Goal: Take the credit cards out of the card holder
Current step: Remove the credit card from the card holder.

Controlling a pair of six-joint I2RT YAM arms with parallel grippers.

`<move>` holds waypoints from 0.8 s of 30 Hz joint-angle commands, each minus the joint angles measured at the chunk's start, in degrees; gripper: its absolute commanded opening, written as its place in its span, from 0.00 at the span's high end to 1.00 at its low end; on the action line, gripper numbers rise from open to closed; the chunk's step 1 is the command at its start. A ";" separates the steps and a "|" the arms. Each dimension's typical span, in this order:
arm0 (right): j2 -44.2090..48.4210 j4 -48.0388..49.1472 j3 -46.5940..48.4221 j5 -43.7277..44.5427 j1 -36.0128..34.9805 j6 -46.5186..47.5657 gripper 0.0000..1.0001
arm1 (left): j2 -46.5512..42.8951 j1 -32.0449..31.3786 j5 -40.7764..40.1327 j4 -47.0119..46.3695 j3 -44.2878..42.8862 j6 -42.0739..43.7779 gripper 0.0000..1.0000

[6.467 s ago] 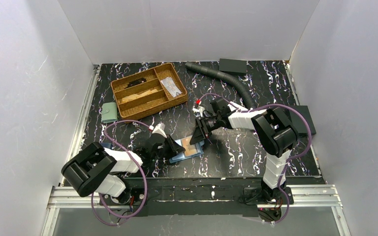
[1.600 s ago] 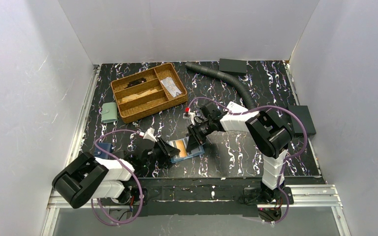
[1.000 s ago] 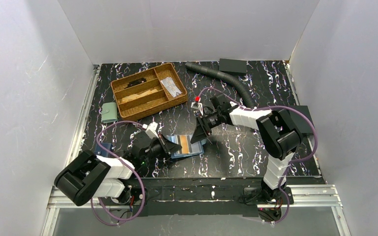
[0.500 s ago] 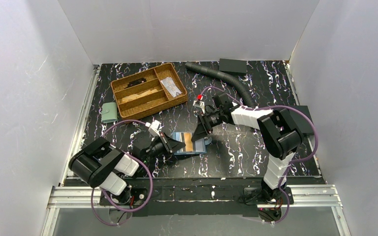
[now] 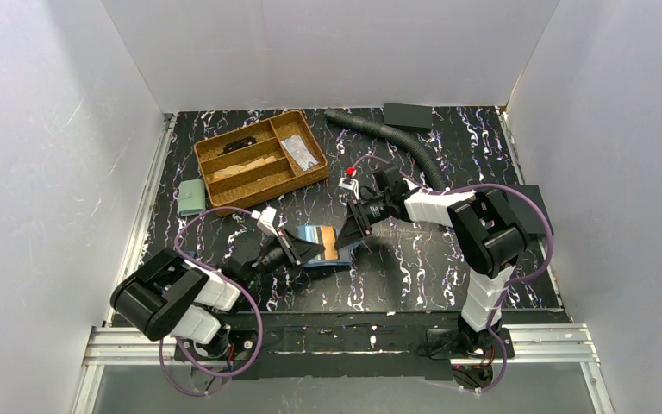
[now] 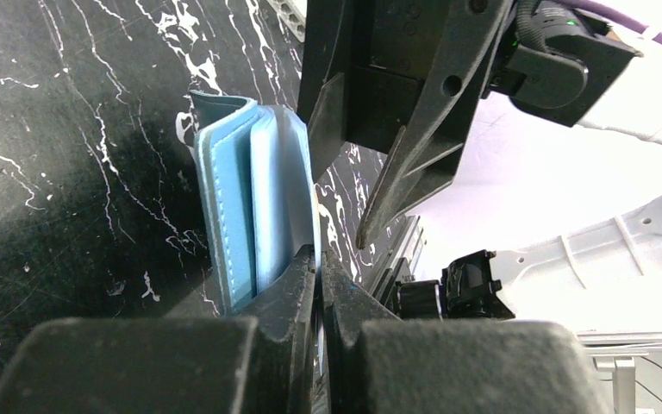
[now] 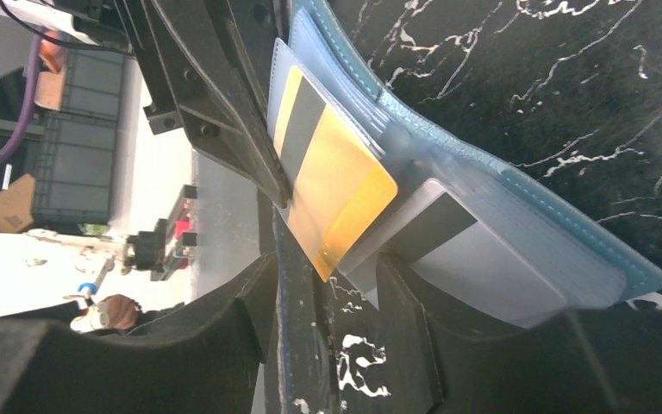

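My gripper (image 7: 332, 285): jaws apart, facing the open card holder (image 7: 552, 233).
Orange card (image 7: 336, 181) projects toward 7 o'clock, its corner between my fingers (image 7: 224, 345); grey card (image 7: 491, 267) sits sleeved at 4 o'clock; left gripper (image 7: 276, 190) at 10 o'clock.

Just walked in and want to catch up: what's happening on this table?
The left fingers are shut on a thin flap of the teal card holder, holding it open above the table. The right fingers stand open around the corner of an orange card that sticks partly out of its slot. A pale card sits in a slot beside it. Neither card is out yet.
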State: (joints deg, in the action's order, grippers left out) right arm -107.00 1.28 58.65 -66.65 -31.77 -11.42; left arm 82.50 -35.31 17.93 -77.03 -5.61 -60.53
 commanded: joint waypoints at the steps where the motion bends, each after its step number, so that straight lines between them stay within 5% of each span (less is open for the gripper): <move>1: 0.24 10.03 -1.87 -3.50 0.13 -7.67 0.45 | -3.65 0.07 0.55 -4.35 -0.23 -0.22 1.00; 11: 1.85 22.20 -4.71 -4.91 0.13 -19.64 0.51 | -3.70 -0.36 1.22 -4.35 -1.40 -0.90 1.00; 22: 1.15 21.87 -4.79 -4.52 0.25 -20.33 0.96 | -2.50 -0.64 -0.85 -4.44 -0.49 -1.21 1.00; 24: 0.66 16.87 -3.81 -3.82 0.51 -15.96 0.99 | -2.69 -0.63 -2.15 -4.44 0.60 -1.99 0.92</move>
State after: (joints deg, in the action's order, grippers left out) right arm -106.98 21.17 53.91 -70.76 -31.11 -31.70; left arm 80.47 -35.53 17.56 -77.95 -5.58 -61.87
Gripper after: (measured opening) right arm 0.039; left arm 0.030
